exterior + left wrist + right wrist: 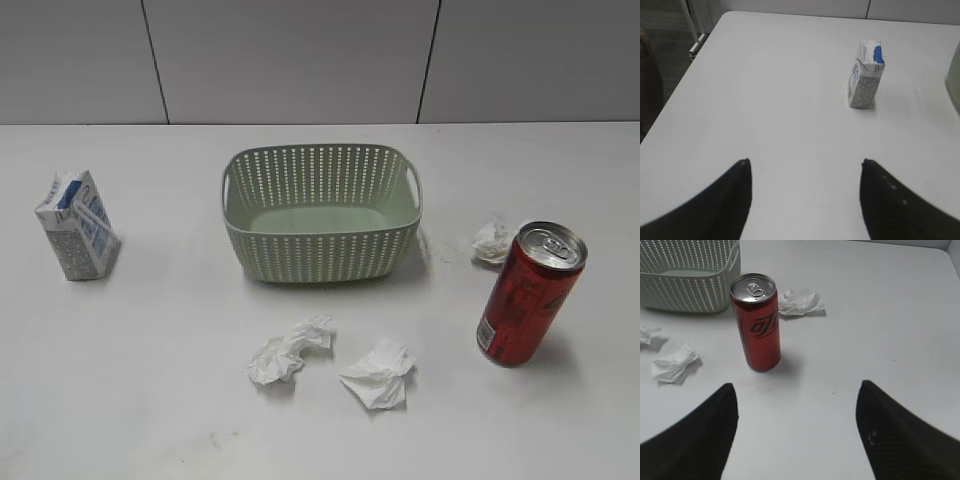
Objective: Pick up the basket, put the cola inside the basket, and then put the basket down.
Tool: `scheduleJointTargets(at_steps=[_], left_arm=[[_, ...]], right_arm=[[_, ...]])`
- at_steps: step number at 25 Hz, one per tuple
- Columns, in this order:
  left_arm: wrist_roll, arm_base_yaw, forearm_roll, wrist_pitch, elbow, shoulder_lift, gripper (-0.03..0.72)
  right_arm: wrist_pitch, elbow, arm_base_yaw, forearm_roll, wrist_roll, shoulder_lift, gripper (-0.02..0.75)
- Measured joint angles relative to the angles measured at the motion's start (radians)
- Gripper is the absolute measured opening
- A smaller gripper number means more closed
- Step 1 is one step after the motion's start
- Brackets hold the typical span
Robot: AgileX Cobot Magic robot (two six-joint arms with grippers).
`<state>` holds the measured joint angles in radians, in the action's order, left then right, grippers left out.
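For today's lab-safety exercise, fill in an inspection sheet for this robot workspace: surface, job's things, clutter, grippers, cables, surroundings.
Surface: white table, a few faint marks near the front edge.
Job's things: basket upright and empty at centre; cola upright to its right, apart from it.
Clutter: carton standing at the left; three tissue wads, two in front of the basket, one just behind the cola.
Grippers: left gripper open, over bare table, facing the carton; right gripper open, facing the cola, holding nothing.
Cables: nothing seen.
Surroundings: grey panelled wall behind; dark floor beyond the table's left edge.
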<state>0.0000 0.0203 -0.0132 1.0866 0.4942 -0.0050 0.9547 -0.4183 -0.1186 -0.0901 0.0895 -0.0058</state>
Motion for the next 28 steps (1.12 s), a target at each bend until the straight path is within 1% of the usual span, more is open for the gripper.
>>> scheduleJointTargets(at_steps=[9, 14, 20, 22, 25, 28], left_arm=[[0.000, 0.000, 0.000, -0.008, 0.007, -0.001, 0.515], [0.000, 0.000, -0.001, -0.030, 0.081, 0.079, 0.515], [-0.006, 0.004, -0.037, -0.081, 0.212, 0.350, 0.519], [-0.007, 0.010, -0.062, -0.124, 0.254, 0.439, 0.544], [-0.007, 0.019, -0.122, -0.168, 0.321, 0.579, 0.602], [-0.007, 0.060, -0.158, -0.187, 0.394, 0.734, 0.614]], right_arm=[[0.000, 0.000, 0.000, 0.000, 0.000, 0.000, 0.568], [0.000, 0.000, 0.000, -0.003, -0.001, 0.000, 0.568], [0.000, 0.000, 0.000, -0.019, -0.002, 0.000, 0.568], [0.000, 0.000, 0.000, -0.019, -0.002, 0.000, 0.568], [0.000, 0.000, 0.000, -0.020, -0.002, 0.000, 0.568], [0.000, 0.000, 0.000, -0.020, -0.002, 0.000, 0.568]])
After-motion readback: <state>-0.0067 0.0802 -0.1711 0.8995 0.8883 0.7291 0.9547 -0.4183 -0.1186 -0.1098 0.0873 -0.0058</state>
